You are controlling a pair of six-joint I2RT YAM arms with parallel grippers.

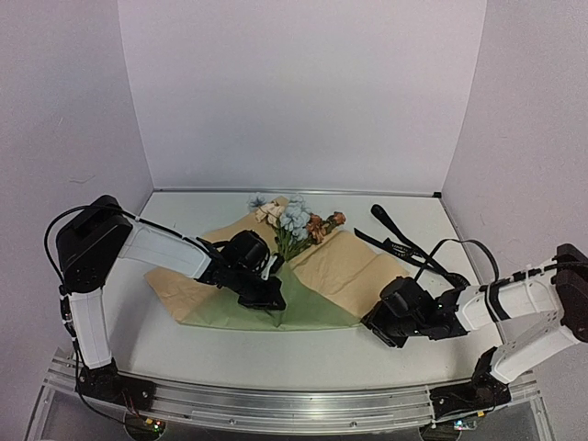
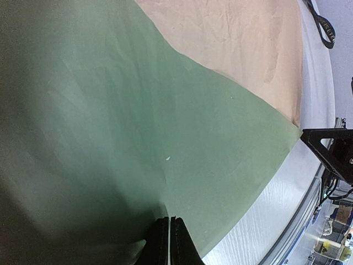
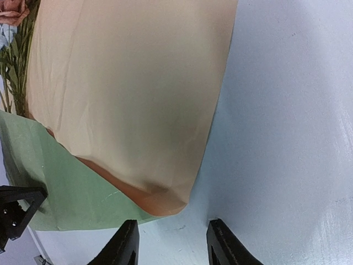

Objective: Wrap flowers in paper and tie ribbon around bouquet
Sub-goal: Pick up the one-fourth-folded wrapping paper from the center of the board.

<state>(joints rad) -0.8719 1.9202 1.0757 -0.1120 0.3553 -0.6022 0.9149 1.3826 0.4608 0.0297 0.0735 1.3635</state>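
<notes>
The paper [image 1: 354,266] lies spread on the table, tan side up, with an olive-green flap [image 1: 308,303] folded over its middle. The flowers [image 1: 294,223] lie on the paper's far part, blue and cream heads pointing away, stems running under the flap. My left gripper [image 1: 271,296] rests on the green flap, and the left wrist view shows it [image 2: 168,218] shut, pinching a raised crease of the paper [image 2: 193,138]. My right gripper [image 3: 174,223] stands open just short of the tan corner [image 3: 160,201], with nothing between its fingers. The black ribbon [image 1: 404,246] lies to the right of the paper.
The white table [image 1: 230,354] is walled by white panels at the back and on both sides. A metal rail [image 1: 294,404] runs along the near edge. The ribbon's looped end [image 2: 325,27] shows beyond the tan sheet. Bare tabletop [image 3: 287,110] lies right of the paper.
</notes>
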